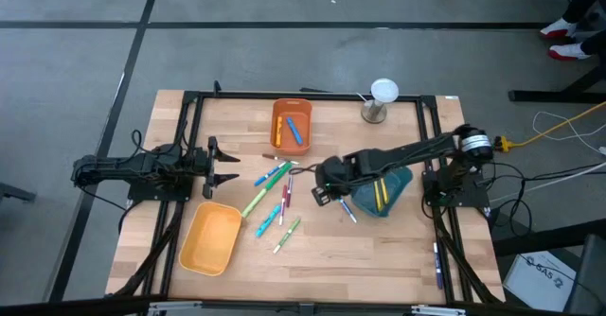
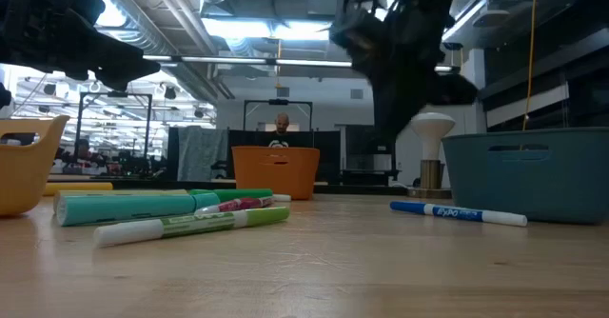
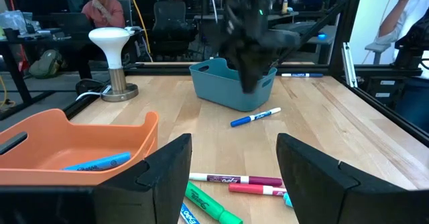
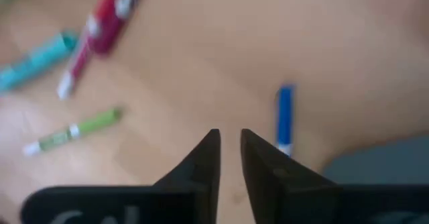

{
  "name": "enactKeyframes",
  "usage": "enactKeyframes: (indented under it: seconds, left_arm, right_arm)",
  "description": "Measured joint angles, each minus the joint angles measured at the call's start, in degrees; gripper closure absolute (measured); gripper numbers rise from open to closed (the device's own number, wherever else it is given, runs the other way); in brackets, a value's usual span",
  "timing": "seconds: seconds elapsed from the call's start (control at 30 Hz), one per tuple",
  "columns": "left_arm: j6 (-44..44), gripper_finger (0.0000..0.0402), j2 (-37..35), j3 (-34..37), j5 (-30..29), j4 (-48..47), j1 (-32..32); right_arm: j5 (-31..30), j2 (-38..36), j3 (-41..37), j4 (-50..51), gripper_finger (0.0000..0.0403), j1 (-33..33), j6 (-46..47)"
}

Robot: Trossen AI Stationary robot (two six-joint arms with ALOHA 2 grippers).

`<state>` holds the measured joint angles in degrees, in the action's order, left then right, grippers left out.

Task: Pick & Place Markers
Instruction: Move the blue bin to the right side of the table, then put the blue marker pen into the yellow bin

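Two claws noted: right claw (image 4: 229, 150) nearly closed, narrow gap, empty, above table (image 4: 201, 63) beside blue marker (image 4: 285, 120); left claw (image 3: 231, 163) part open, empty.

Orange bin (image 1: 292, 125), yellow bin (image 1: 210, 239), teal bin (image 1: 390, 193), lamp (image 1: 379, 100).

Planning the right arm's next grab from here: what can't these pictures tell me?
- Teal bin contents: the right arm covers part of it in the high view; its wall hides the inside in the low view.
- Right gripper: the wrist view is a still, so the narrow gap reads neither opening nor closing.
- Blue marker: label unreadable.
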<state>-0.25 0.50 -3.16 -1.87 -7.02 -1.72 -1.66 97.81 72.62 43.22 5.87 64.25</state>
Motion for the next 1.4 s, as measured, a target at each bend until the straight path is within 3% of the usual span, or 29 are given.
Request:
enactKeyframes:
  seconds: [0.1,0.3,0.67,0.83,0.97,1.13,1.4]
  left_arm:
    - [0.0,0.0187,0.0,0.0,0.0,0.0,0.0]
    - [0.0,0.0187,0.0,0.0,0.0,0.0,0.0]
    - [0.0,0.0187,0.0,0.0,0.0,0.0,0.0]
    - [0.0,0.0187,0.0,0.0,0.0,0.0,0.0]
    - [0.0,0.0187,0.0,0.0,0.0,0.0,0.0]
    - [0.0,0.0187,0.0,0.0,0.0,0.0,0.0]
    - [0.0,0.0187,0.0,0.0,0.0,0.0,0.0]
  right_arm:
    - [4.9,3.2,0.0,-1.3,0.0302,0.0,0.1]
    - [8.7,5.6,0.0,-1.2,0.0241,-1.0,2.7]
    - [6.6,5.6,0.0,3.4,0.0233,-0.1,0.5]
    - [5.7,5.6,0.0,12.4,0.0233,0.3,-3.0]
    - [2.3,5.6,0.0,20.8,0.0233,0.3,-4.7]
    - [-0.1,5.6,0.6,21.7,0.0233,0.3,-7.5]
    - [-10.8,5.6,9.9,23.7,0.0233,0.3,-14.3]
